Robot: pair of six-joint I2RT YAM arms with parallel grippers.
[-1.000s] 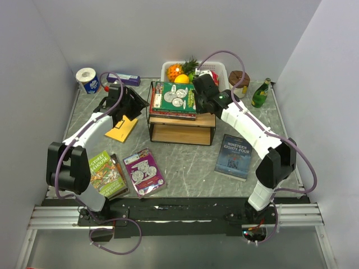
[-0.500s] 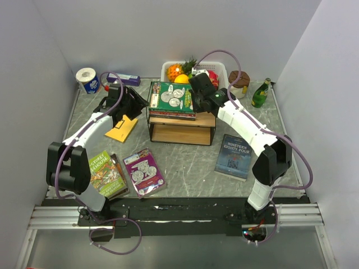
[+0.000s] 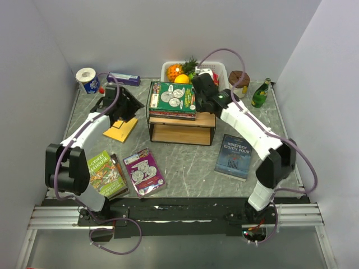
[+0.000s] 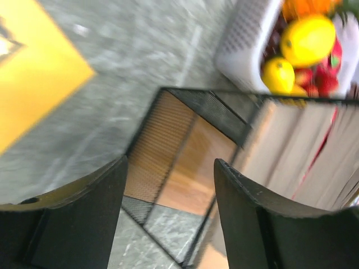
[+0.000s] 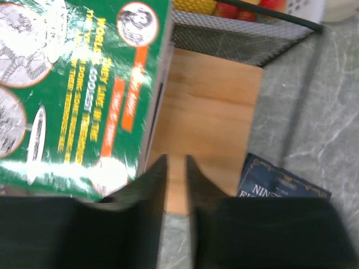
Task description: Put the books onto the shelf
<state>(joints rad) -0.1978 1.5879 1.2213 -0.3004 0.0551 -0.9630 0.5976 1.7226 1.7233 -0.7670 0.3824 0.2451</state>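
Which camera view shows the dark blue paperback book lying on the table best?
The top external view: the dark blue paperback book lies whole and unobstructed on the grey marbled table. The right wrist view shows only one corner of it; the left wrist view shows none of it.

The green book (image 5: 73,84) has been nudged left on the shelf (image 5: 208,112), and the right tool (image 5: 176,163) has been parted slightly.
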